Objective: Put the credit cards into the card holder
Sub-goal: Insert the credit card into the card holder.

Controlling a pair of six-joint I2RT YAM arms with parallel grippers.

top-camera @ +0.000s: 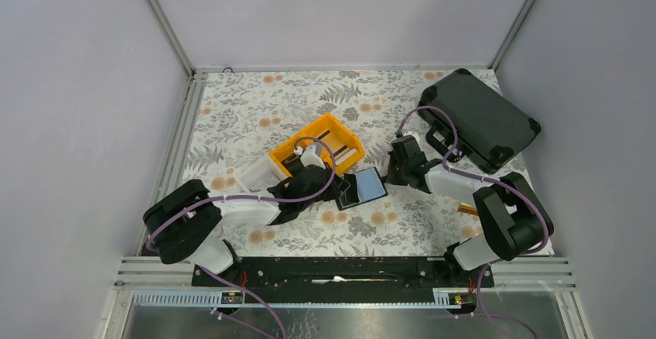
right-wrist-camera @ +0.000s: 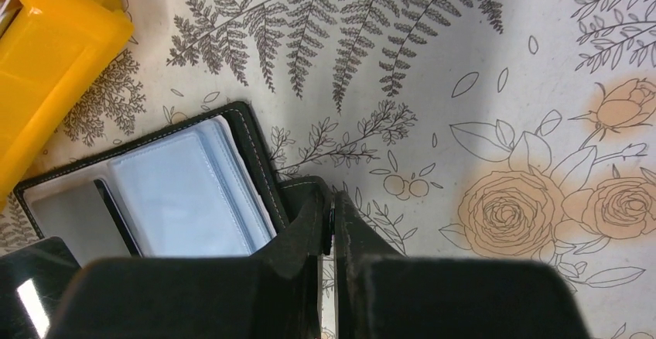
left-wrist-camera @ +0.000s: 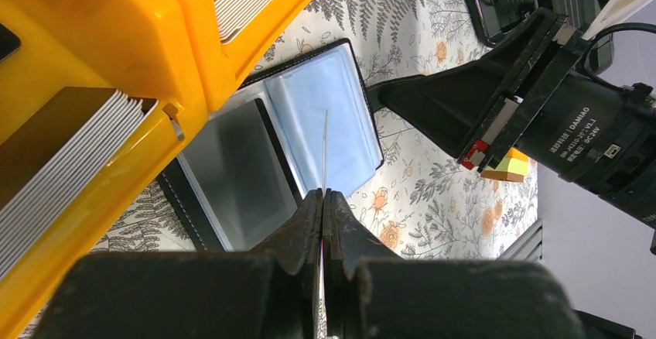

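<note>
left gripper (left-wrist-camera: 322, 200) pinched shut on one card (left-wrist-camera: 324, 153), edge-on over the open card holder (left-wrist-camera: 232, 176); right gripper (right-wrist-camera: 331, 209) clamped on the holder's tab (right-wrist-camera: 304, 190); yellow bin (left-wrist-camera: 131, 37) of cards (left-wrist-camera: 54, 176) just beside the holder, on its left; open cloth (right-wrist-camera: 503, 83) to its right; black case (top-camera: 483, 118) far back

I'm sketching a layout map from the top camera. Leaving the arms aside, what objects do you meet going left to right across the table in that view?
White bin → yellow bin → card holder → black case.
</note>
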